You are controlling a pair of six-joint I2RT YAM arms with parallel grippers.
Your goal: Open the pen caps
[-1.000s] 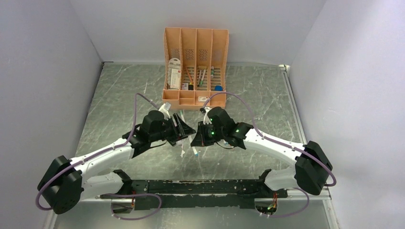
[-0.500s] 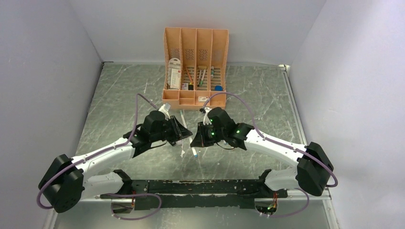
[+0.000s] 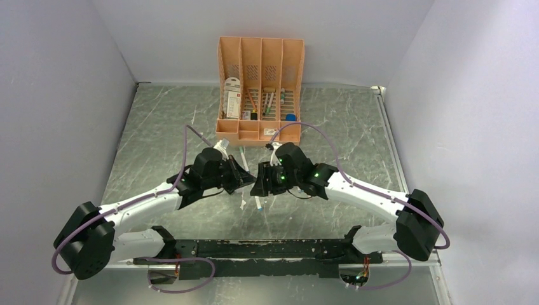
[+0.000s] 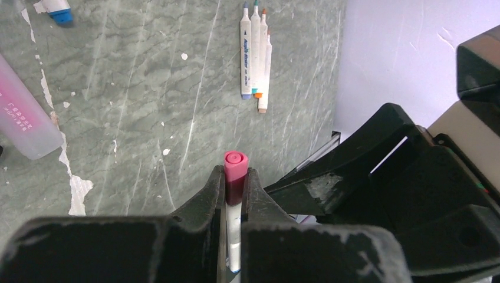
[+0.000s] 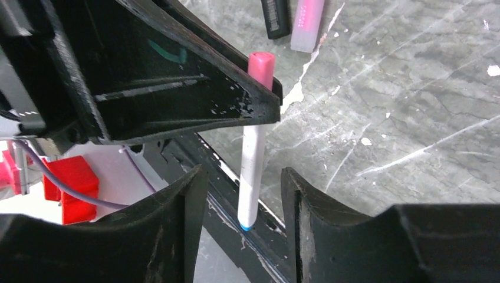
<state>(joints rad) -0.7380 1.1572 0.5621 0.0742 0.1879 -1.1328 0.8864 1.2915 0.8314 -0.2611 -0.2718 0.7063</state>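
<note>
My left gripper (image 4: 236, 177) is shut on a slim white marker (image 4: 234, 236), its jaws pinching the marker by its pink pen cap (image 4: 236, 168), which pokes out past the fingertips. In the right wrist view the same marker (image 5: 252, 171) hangs from the left gripper (image 5: 177, 76), pink cap (image 5: 261, 65) up and blue tip down. My right gripper (image 5: 243, 177) is open, with a finger on each side of the marker's lower end and neither touching it. Both grippers (image 3: 238, 176) (image 3: 259, 184) meet mid-table.
Several uncapped white markers (image 4: 255, 59) lie side by side on the grey table. A translucent pink highlighter (image 4: 23, 118) (image 5: 308, 23), a blue cap (image 4: 59, 10) and a black item (image 5: 275, 16) also lie on it. A peach desk organizer (image 3: 260, 89) stands at the back.
My left gripper has closed on the marker's pink cap. My right gripper, shut before, has opened and let go of the marker's lower end.
</note>
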